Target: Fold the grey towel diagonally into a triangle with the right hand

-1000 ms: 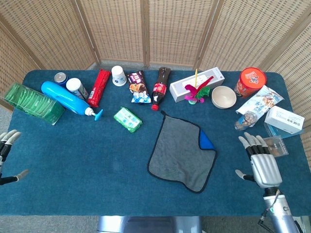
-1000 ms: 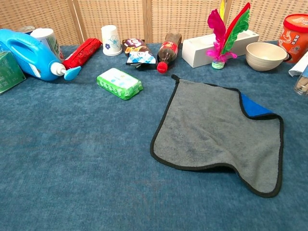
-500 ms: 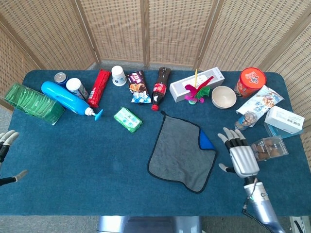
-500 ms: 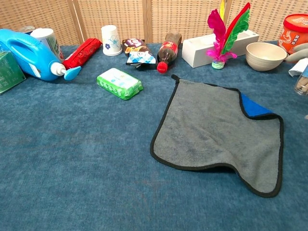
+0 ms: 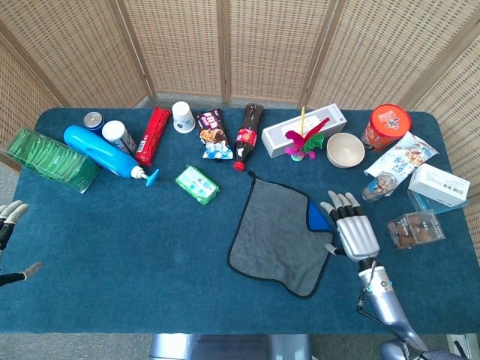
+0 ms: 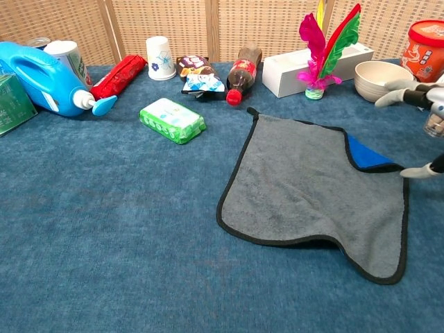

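Observation:
The grey towel (image 5: 276,235) (image 6: 311,191) with a black hem lies flat on the blue table, right of centre. Its right corner is turned over and shows a blue underside (image 5: 318,218) (image 6: 365,154). My right hand (image 5: 351,229) hovers open just right of that turned corner, fingers spread and pointing away from me, holding nothing. In the chest view only its fingertips (image 6: 406,94) enter from the right edge. At the far left edge my left hand (image 5: 9,229) rests open, away from the towel.
Along the back stand a blue detergent bottle (image 5: 103,151), paper cup (image 5: 183,116), cola bottle (image 5: 246,136), white box (image 5: 303,134), feather shuttlecock (image 5: 303,140), bowl (image 5: 345,150) and orange tub (image 5: 387,126). A green wipes pack (image 5: 197,184) lies left of the towel. Boxes and packets (image 5: 412,226) sit right of my right hand.
My right hand has moved left and away from me, from the table's right front to beside the towel's turned corner. The towel and the left hand have stayed put.

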`<state>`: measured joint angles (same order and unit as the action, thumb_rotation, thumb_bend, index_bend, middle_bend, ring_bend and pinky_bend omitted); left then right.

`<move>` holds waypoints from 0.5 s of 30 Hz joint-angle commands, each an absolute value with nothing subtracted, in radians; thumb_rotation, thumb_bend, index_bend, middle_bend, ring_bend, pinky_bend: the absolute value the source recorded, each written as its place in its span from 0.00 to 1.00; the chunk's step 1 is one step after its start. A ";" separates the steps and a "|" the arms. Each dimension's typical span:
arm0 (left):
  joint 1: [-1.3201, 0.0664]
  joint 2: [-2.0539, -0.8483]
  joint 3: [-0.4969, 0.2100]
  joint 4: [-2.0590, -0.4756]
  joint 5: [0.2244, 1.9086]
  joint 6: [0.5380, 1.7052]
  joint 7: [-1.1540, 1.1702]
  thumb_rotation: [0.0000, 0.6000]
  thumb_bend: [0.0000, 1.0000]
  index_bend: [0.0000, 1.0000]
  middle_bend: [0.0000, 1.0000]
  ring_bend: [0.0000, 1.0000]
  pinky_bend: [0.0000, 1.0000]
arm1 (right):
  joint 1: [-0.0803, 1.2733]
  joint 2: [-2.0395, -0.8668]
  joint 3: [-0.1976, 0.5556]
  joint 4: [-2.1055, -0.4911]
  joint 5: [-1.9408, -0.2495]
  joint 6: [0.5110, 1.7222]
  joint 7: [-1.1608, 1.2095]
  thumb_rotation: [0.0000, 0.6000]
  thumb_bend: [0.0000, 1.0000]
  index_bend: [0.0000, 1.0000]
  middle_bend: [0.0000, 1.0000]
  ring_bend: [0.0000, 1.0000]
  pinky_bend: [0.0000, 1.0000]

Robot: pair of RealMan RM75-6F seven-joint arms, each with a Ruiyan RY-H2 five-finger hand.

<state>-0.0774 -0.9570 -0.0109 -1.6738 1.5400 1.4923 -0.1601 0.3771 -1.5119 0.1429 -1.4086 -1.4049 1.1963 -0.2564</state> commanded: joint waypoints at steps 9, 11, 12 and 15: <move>-0.077 -0.955 -0.014 -1.673 1.534 1.491 -0.168 1.00 0.12 0.00 0.00 0.00 0.00 | 0.413 -1.626 0.129 -1.248 -1.418 1.186 -0.207 1.00 0.00 0.17 0.00 0.00 0.00; -0.077 -0.955 -0.014 -1.672 1.534 1.490 -0.168 1.00 0.12 0.00 0.00 0.00 0.00 | 0.417 -1.639 0.132 -1.232 -1.415 1.184 -0.206 1.00 0.00 0.17 0.00 0.00 0.00; -0.077 -0.955 -0.014 -1.673 1.534 1.489 -0.169 1.00 0.12 0.00 0.00 0.00 0.00 | 0.421 -1.645 0.134 -1.225 -1.413 1.181 -0.203 1.00 0.00 0.17 0.00 0.00 0.00; -0.077 -0.955 -0.014 -1.673 1.535 1.489 -0.169 1.00 0.12 0.00 0.00 0.00 0.00 | 0.429 -1.657 0.140 -1.207 -1.405 1.176 -0.199 1.00 0.00 0.17 0.00 0.00 0.00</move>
<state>-0.0772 -0.9550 -0.0144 -1.6729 1.5353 1.4890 -0.1692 0.4261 -1.6531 0.1376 -1.2115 -1.4084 1.1787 -0.2011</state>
